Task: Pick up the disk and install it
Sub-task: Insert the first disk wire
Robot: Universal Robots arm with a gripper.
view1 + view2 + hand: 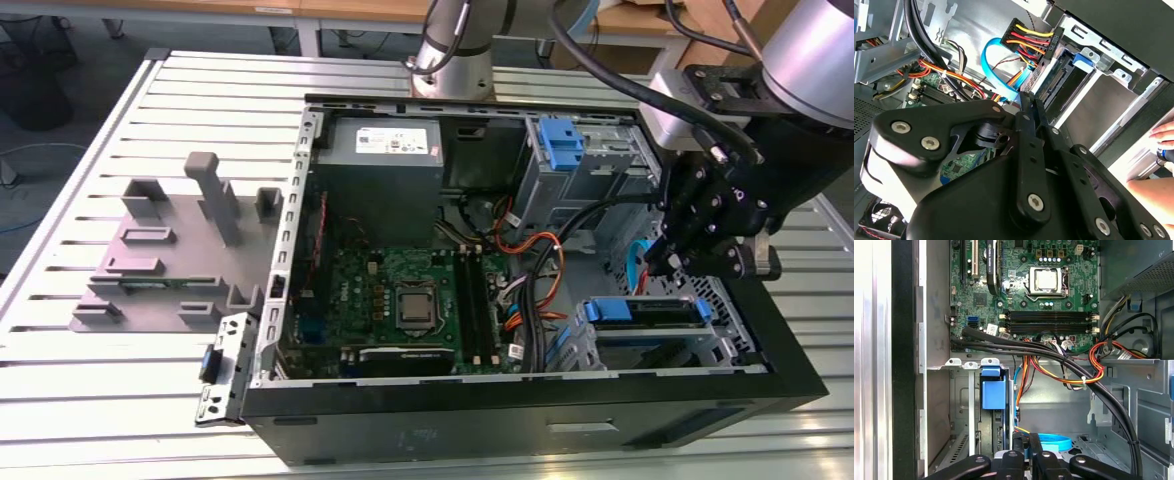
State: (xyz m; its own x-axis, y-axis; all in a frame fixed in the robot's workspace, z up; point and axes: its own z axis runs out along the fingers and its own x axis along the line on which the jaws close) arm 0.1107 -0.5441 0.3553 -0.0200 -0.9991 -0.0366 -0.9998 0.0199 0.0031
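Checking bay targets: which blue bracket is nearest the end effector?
The one framing the disk, directly below the end effector in the exterior view; the other blue bracket sits farther off, toward the arm's base.

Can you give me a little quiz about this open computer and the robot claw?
1. True or false: the computer case is open, so the green motherboard shows.
2. What colour frames the disk? A red, B blue, C yellow.
3. Fill in: in the exterior view, the claw hangs over the case's ____ side.
Key: 1 true; 2 B; 3 the exterior view's right.
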